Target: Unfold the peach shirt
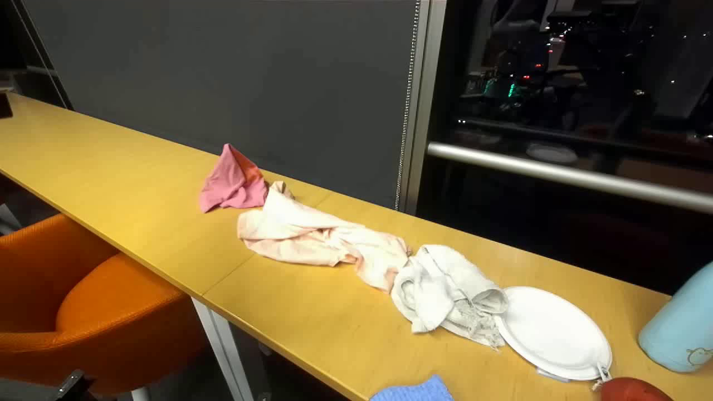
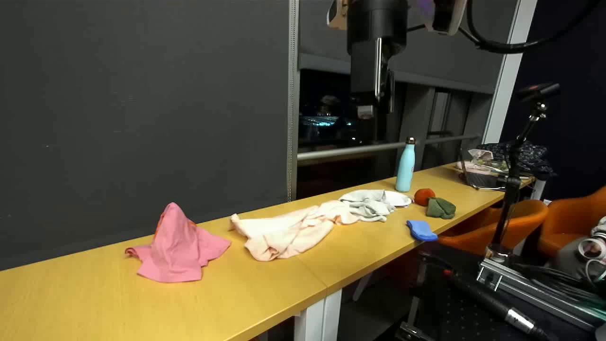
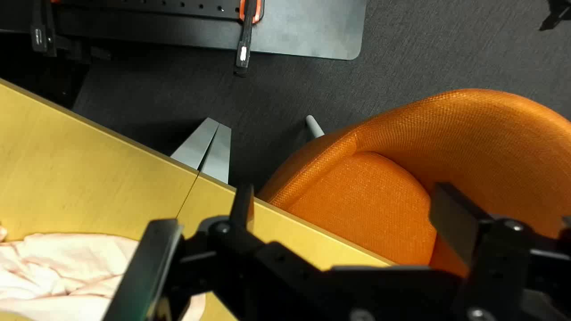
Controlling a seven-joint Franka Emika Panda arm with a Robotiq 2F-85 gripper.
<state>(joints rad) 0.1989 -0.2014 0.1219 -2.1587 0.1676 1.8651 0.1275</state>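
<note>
Honestly, with my gripper (image 2: pixel 377 109) hanging high, its fingers (image 3: pixel 453 223) apart and holding nothing, I'd worry about the peach shirt (image 1: pixel 323 239), bunched on the table (image 1: pixel 139 189) and touching the off-white cloth (image 1: pixel 434 301): a pull could drag both, and a pinch could catch several layers. I can read no writing or brand; the light-blue water bottle (image 1: pixel 679 328) shows only a drawing (image 1: pixel 698 357)

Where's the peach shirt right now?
In both exterior views, the peach shirt lies crumpled on the table, right of the pink cloth and left of the whitish cloth.
</note>
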